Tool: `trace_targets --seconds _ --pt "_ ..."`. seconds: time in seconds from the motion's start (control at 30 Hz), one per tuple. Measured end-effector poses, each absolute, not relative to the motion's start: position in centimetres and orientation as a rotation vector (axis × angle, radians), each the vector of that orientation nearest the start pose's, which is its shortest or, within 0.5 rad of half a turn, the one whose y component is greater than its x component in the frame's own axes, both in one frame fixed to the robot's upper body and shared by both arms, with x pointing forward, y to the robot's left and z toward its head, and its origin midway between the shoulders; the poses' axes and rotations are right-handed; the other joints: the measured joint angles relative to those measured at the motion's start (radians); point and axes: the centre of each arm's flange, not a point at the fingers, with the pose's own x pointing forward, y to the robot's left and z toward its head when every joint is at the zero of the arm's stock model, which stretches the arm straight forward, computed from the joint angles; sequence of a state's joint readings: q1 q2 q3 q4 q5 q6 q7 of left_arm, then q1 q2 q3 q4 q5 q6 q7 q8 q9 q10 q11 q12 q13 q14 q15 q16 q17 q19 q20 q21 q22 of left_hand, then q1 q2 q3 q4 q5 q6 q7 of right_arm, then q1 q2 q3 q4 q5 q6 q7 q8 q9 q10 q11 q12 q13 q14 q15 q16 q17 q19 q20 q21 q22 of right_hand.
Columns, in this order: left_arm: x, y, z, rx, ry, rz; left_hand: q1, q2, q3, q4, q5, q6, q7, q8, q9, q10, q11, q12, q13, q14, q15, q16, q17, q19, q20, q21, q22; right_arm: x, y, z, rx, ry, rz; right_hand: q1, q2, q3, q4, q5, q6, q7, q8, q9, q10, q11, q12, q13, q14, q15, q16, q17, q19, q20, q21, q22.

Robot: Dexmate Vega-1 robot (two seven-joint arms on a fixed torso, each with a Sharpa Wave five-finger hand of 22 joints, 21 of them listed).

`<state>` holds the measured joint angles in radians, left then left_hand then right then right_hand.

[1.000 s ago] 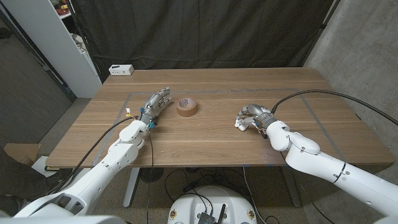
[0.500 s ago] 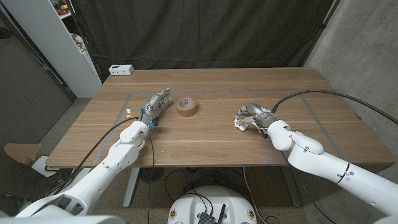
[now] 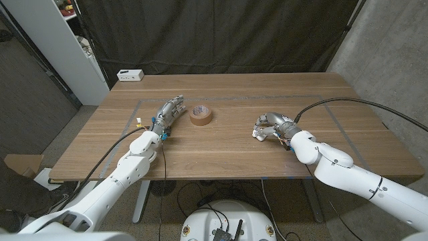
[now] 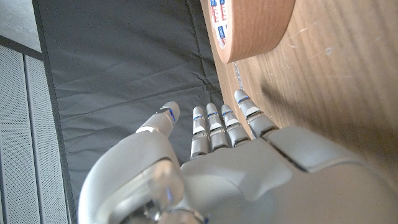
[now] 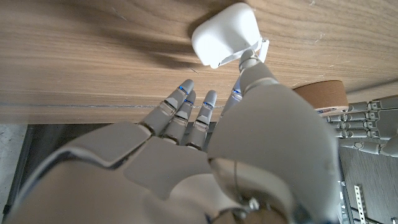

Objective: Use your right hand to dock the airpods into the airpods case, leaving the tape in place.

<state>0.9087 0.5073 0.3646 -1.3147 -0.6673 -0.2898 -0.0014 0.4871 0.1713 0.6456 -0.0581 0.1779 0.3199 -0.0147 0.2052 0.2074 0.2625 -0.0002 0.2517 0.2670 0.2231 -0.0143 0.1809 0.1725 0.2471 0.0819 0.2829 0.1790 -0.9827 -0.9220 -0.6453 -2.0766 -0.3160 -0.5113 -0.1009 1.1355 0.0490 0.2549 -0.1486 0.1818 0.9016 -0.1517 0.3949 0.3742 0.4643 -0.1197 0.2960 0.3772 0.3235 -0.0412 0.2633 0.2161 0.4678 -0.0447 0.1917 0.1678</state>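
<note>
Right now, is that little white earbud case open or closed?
Cannot tell for sure. The airpods case shows as a smooth rounded white shape on the table by the right hand, a small white part jutting beside it; its lid seam is hidden.

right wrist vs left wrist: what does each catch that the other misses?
Right wrist alone: the white airpods case, lid part open, with the right hand reaching toward it, a fingertip at its edge; the left hand also shows there beside the tape. Left wrist alone: a close view of the tape beyond the left hand's fingers. Both: the brown tape roll, the dark curtain and the wooden table.
</note>
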Motion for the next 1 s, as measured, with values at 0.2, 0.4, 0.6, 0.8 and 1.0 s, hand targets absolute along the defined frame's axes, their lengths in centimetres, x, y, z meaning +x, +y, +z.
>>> trace_targets --seconds 0.2,0.4,0.6,0.8,1.0 --pt "64.73 29.16 -6.74 -0.079 -0.534 -0.18 0.0 0.0 -0.003 -0.003 0.0 0.0 0.0 0.0 0.0 0.0 0.0 0.0 0.0 0.0 0.0 0.0 0.0 0.0 0.0 0.0 0.0 54.8 -21.09 -6.63 -1.252 -0.418 0.059 -0.003 0.003 -0.004 0.004 0.0 -0.002 -0.008 0.0 -0.004 -0.004 -0.004 0.0 0.001 0.0 0.0 0.0 0.0 -0.005 -0.005 0.0 0.0" --pt "64.72 29.15 -6.8 -0.079 -0.532 -0.178 0.0 0.0 -0.001 -0.004 0.0 0.0 0.0 0.0 0.0 0.0 0.0 0.0 0.0 0.0 0.0 0.0 0.0 0.0 0.0 0.0 0.0 54.92 -21.23 -6.69 -1.252 -0.424 0.06 -0.001 0.009 -0.004 0.004 0.0 0.003 -0.013 0.0 -0.004 0.001 -0.009 0.0 0.006 0.0 0.0 0.0 0.0 -0.005 -0.005 0.0 0.0" --pt "64.77 29.13 -6.84 -0.079 -0.53 -0.178 0.0 0.0 -0.001 -0.004 0.0 0.0 0.0 0.0 0.0 0.0 0.0 0.0 0.0 0.0 0.0 0.0 0.0 0.006 0.006 0.0 0.0 54.88 -21.33 -6.45 -1.243 -0.441 0.062 -0.001 0.009 -0.008 0.0 0.0 0.003 -0.013 0.0 -0.004 0.001 -0.009 0.0 0.006 0.005 -0.005 0.0 0.0 -0.005 -0.005 0.0 0.0" --pt "64.92 29.07 -6.84 -0.08 -0.527 -0.179 0.0 0.0 -0.001 -0.004 0.0 0.0 0.0 0.0 0.0 0.0 0.0 0.0 0.0 0.0 0.0 0.0 0.0 0.006 0.006 0.0 0.0 54.73 -21.35 -6.16 -1.241 -0.462 0.071 0.004 0.014 -0.008 0.0 0.0 0.009 -0.019 0.0 -0.004 0.008 -0.017 -0.001 0.011 0.011 0.0 0.0 0.003 -0.005 -0.005 0.0 0.0" --pt "65.05 29.1 -6.86 -0.08 -0.525 -0.18 0.0 0.0 -0.001 -0.004 0.0 0.0 0.0 0.0 0.0 0.0 0.0 0.0 0.002 0.0 0.0 0.0 0.0 0.006 0.005 0.0 0.0 54.66 -21.48 -5.94 -1.247 -0.483 0.082 0.008 0.018 -0.008 0.0 0.0 0.019 -0.029 0.0 -0.004 0.01 -0.025 -0.001 0.015 0.011 0.0 0.0 0.005 -0.009 -0.002 0.0 0.0"
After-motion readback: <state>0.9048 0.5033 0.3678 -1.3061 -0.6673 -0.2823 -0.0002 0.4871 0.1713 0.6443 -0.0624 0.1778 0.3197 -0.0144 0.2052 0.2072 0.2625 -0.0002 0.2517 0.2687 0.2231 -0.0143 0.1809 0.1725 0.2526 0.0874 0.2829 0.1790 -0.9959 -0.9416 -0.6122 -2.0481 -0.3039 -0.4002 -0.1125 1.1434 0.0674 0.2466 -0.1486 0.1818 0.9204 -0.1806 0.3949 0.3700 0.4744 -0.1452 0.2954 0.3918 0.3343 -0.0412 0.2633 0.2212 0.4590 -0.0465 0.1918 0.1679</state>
